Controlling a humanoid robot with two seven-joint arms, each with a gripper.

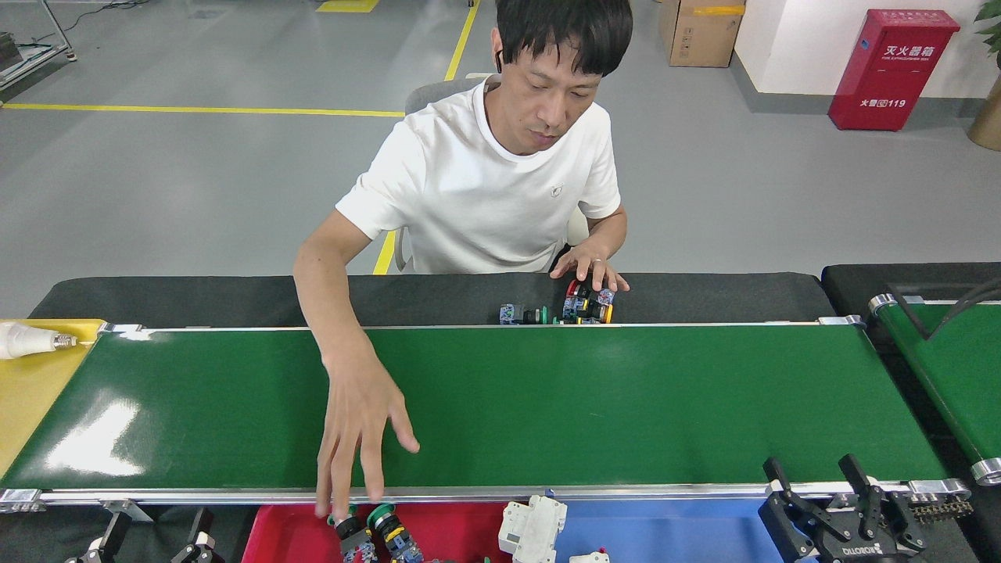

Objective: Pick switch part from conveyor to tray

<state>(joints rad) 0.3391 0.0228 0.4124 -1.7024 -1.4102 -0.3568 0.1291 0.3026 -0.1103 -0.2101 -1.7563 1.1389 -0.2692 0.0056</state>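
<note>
The scene is bright and evenly lit from overhead, with colours clean and no dim corners. The glossy conveyor (547,407) throws back a broad white glare patch near its left end and a fainter sheen along its far edge. Shadows are soft and short: a faint one lies under the person's reaching hand (356,426) on the belt. That hand's fingertips look slightly smeared by motion. The rest is sharp, down to the lettering on the red cabinet (891,66). Straight rails bow a little toward the edges, a mild wide-angle distortion.
</note>
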